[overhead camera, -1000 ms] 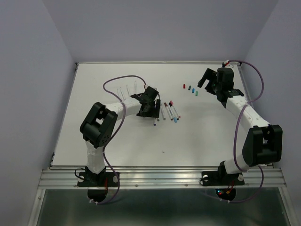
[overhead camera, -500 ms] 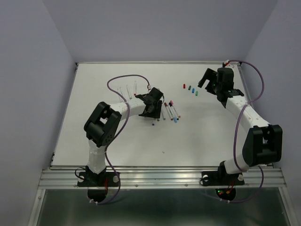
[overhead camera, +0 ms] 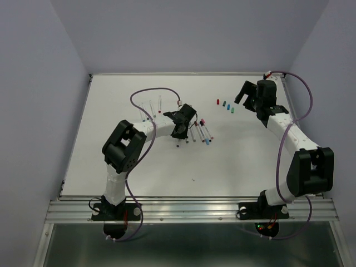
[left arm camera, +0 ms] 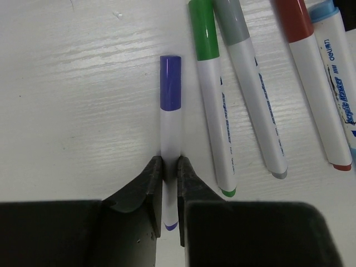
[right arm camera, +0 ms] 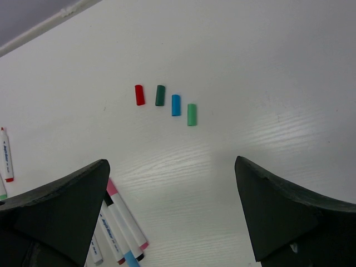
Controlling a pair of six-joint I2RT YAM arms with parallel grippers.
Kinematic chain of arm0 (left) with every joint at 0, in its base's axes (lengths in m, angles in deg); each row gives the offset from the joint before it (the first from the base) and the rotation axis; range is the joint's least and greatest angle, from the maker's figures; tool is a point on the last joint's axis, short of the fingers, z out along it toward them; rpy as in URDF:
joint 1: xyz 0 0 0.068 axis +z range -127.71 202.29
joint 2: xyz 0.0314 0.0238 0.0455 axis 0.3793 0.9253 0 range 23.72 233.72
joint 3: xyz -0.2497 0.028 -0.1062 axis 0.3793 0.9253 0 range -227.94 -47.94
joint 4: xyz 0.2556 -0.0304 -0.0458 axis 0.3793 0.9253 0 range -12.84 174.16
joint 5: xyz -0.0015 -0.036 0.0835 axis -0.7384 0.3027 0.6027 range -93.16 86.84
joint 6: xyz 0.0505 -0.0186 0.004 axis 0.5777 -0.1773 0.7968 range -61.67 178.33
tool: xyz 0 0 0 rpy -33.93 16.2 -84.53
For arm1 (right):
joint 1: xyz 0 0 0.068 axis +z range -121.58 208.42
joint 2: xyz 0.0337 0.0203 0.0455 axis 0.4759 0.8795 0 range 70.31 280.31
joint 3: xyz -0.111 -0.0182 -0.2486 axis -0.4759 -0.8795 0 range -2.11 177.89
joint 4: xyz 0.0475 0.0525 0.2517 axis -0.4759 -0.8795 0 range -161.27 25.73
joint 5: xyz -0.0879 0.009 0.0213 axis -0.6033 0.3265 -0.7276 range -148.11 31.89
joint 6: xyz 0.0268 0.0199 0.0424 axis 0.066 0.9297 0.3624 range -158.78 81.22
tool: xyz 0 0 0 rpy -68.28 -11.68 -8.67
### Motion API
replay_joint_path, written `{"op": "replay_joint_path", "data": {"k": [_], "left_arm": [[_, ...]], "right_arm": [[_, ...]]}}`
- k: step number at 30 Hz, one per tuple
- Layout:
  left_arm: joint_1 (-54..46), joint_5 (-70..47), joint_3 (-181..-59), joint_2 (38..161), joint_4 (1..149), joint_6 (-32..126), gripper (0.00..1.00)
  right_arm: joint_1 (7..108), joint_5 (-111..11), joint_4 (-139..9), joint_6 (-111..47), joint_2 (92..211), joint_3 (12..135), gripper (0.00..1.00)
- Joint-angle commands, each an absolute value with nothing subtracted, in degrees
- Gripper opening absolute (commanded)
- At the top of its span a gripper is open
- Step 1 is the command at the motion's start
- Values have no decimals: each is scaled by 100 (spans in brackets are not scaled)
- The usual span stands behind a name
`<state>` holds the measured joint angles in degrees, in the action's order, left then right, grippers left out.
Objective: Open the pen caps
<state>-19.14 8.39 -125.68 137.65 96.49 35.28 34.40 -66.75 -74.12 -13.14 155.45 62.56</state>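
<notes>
My left gripper [left arm camera: 169, 164] [overhead camera: 179, 132] is shut on the white barrel of a purple-capped pen [left arm camera: 170, 130] that lies flat on the table. Its purple cap [left arm camera: 170, 83] is on and points away from the jaws. To its right lie more capped pens: green [left arm camera: 210, 83], grey [left arm camera: 250, 83], dark red [left arm camera: 311, 72] and light blue [left arm camera: 338, 67]. Loose pen caps sit in a short row: red [right arm camera: 139, 94], dark green [right arm camera: 160, 95], blue [right arm camera: 176, 104] and green [right arm camera: 192, 114]. My right gripper [right arm camera: 171, 162] [overhead camera: 243, 92] hangs open above the table near that row, holding nothing.
The row of pens [overhead camera: 201, 130] lies mid-table right of the left gripper. Four more pens [overhead camera: 150, 106] lie behind the left arm, under its purple cable [overhead camera: 146, 93]. The white table [overhead camera: 239, 161] ends at a metal rail [overhead camera: 189, 208] at the front.
The left gripper has slid right toward the pen row and closed from wide open onto the purple-capped pen. The right arm has not moved.
</notes>
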Motion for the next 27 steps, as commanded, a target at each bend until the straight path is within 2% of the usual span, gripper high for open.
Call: {"op": "replay_joint_path", "data": {"k": [1, 3, 9, 12, 13, 19, 24, 27], "left_arm": [[-1920, 836, -12379, 14027, 9922, 3583, 14], [-1920, 923, -12327, 13922, 9904, 3539, 0], [-1744, 1476, -12432, 13545, 9966, 3442, 0], [-1700, 1512, -12564, 13219, 9809, 3451, 0], [-1691, 1443, -12546, 12948, 9686, 3468, 0], [-1691, 126, -11949, 11734, 8201, 3960, 0], [-1691, -1096, -11545, 11075, 7296, 4180, 0], [-1682, -1413, -11316, 10924, 6987, 4154, 0]], "right_arm": [[3413, -6778, -7201, -1435, 15433, 6205, 100], [3413, -6673, -7192, -1479, 15389, 6196, 100], [3413, -5769, -7044, -1698, 15319, 6232, 100], [3413, -4680, -6641, -1568, 15319, 6144, 100], [3413, -3946, -6473, -1515, 15328, 6074, 100], [3492, -1341, -4584, -470, 15661, 5775, 100], [3913, -1126, -3810, -117, 15732, 5774, 100], [4089, -1143, -3659, -20, 15714, 5818, 100]]}}
